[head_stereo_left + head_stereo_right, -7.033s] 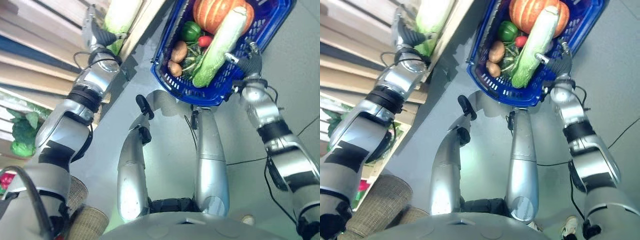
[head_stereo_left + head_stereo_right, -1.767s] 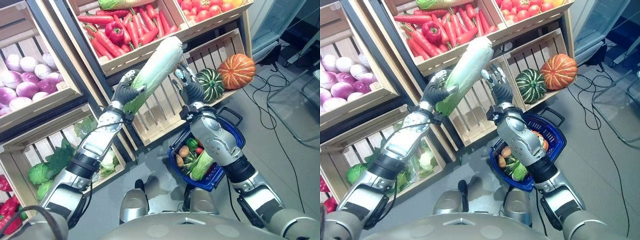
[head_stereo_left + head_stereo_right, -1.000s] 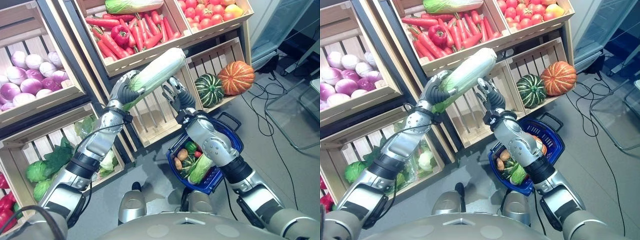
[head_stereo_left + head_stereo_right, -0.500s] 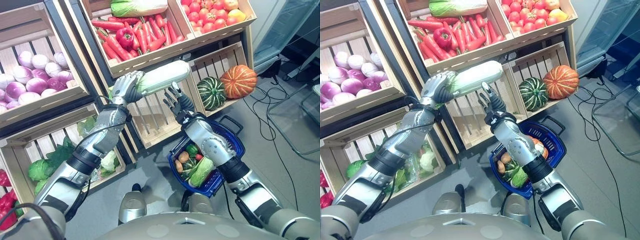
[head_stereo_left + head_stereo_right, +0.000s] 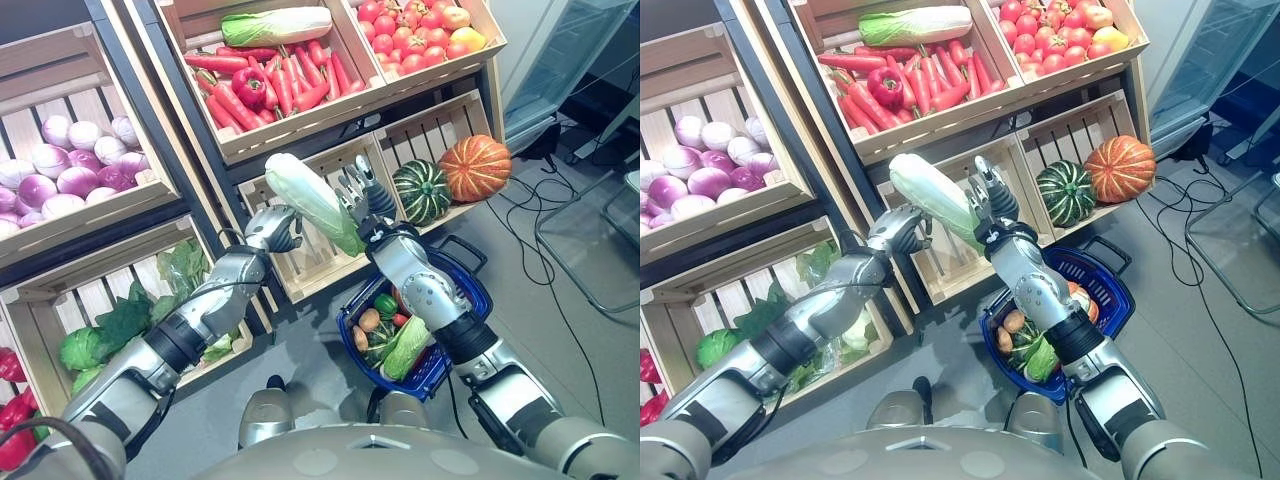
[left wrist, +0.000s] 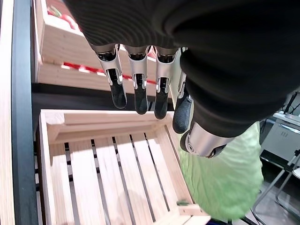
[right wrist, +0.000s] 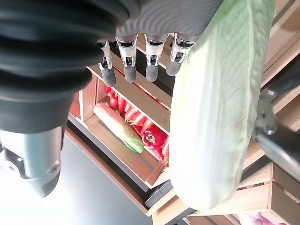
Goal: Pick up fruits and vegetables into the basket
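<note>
Right hand [image 5: 372,205] has the cabbage [image 5: 312,200], fingers straight against it.
Long axis ten-to-four; basket [image 5: 468,296] at five o'clock; left hand [image 5: 272,228] loose, empty.

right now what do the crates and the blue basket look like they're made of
Crates: bare, pale wood, matte; slats with visible grain and gaps show in the left wrist view.
Blue basket: likely moulded plastic, glossy, with a slotted wall and a dark handle, probably plastic too.
</note>
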